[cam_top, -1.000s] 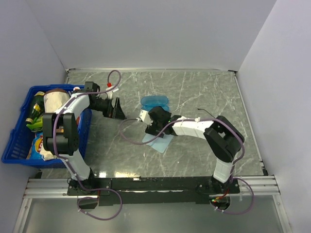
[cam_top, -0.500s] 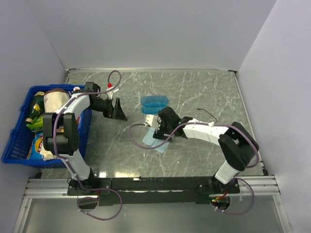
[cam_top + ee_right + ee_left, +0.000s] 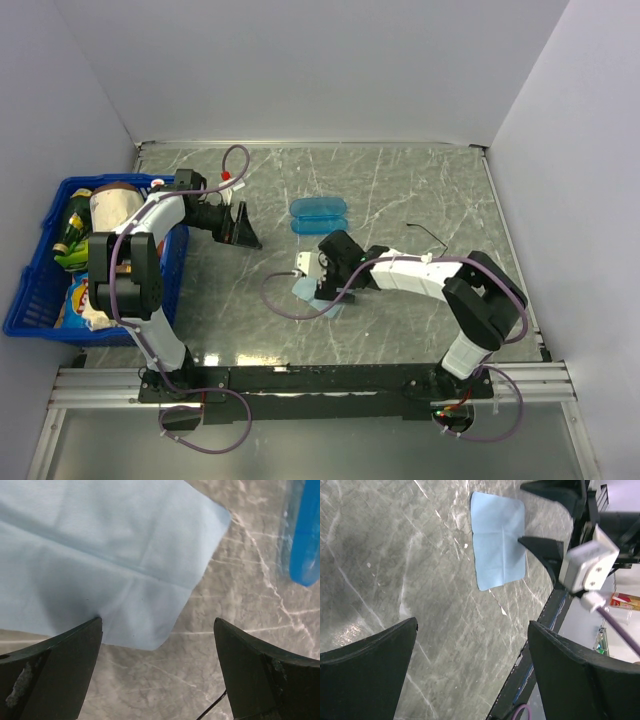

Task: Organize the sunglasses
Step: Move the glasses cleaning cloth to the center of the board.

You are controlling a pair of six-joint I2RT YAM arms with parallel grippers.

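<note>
Pale-blue cloth [image 3: 305, 291] lies flat on the grey marbled tabletop [image 3: 400, 180] directly under the right end effector [image 3: 322, 287], whose two fingers stand spread wide with nothing between them; the right wrist view shows one corner of the cloth framed in that gap, though contact cannot be judged. Just beyond this end effector, farther from the arm bases, sits the blue translucent case [image 3: 318, 213]. The sunglasses [image 3: 425, 235], a thin black wire frame, rest on the tabletop well off to the right end effector's right, near the white forearm, touched by nothing. The left end effector [image 3: 241, 227] hangs over bare tabletop well to the left of the case, fingers likewise spread and empty. A blue basket [image 3: 30, 300] of packaged goods sits to its left, at the tabletop's left edge.
</note>
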